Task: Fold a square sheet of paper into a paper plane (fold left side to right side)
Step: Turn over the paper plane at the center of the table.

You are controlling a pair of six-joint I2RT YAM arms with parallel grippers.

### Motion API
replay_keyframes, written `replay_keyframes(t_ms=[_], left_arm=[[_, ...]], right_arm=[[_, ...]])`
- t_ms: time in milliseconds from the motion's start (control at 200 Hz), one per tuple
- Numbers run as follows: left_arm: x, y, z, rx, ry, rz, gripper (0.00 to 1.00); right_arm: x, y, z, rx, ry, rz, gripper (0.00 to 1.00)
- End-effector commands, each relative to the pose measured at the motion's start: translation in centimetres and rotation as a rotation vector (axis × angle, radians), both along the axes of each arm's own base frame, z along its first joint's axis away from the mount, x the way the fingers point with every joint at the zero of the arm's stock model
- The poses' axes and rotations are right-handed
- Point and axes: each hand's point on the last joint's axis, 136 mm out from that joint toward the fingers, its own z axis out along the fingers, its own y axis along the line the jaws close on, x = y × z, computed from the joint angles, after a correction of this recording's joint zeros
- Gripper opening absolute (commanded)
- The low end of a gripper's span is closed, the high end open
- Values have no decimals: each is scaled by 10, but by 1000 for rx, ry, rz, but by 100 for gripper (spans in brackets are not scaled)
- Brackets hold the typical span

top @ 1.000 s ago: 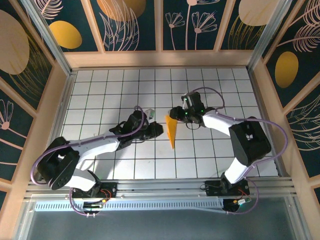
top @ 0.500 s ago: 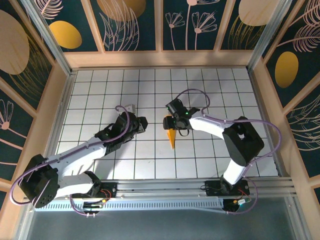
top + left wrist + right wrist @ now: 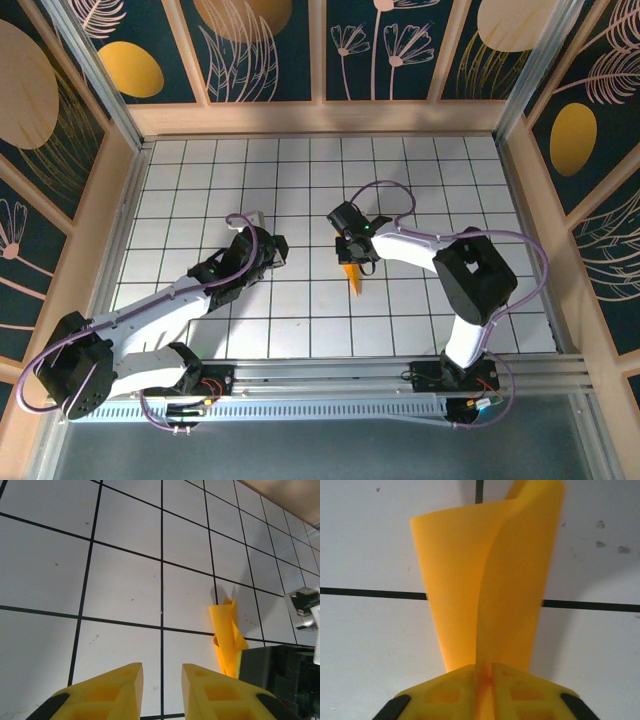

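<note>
the paper plane (image 3: 490, 595) is pinched in the right jaws; the left jaws hover nearby, narrowly parted.

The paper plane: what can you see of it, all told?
The paper plane is thin, plain orange-yellow paper folded into a narrow tapering shape, with a lengthwise crease and layers curling apart at one end. It is near the middle of the white gridded table, crossing a black line. The right gripper has its jaws shut on the middle.
</note>
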Motion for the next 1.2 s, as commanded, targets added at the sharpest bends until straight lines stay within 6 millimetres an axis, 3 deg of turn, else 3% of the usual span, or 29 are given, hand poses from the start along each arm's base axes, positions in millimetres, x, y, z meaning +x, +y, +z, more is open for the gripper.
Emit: replay_keyframes(t_ms=[0,45,290,656,796,961,1086,1196], left_arm=[[2,6,9,21,-25,15,27],[2,6,8,22,-25,16,27],[3,5,11,16,-33,12,28],[4,-10,14,-94,-31,-52,46],[8,-8,16,-194,-26,-66,50],[14,7,16,-304,-20,-49,55],[15,22,13,-379,-15,-26,59],[14,33,8,-409,-4,2,60]], right_arm=[[8,-5,31,-18,-79,-16,5],[8,-7,33,-23,-85,-19,0],[9,-9,44,-13,-109,-22,0],[13,-8,53,49,-95,-15,0],[19,4,75,232,-101,14,0],[12,26,111,589,-79,111,0],[13,24,135,846,-65,144,0],[7,28,145,986,-42,175,0]])
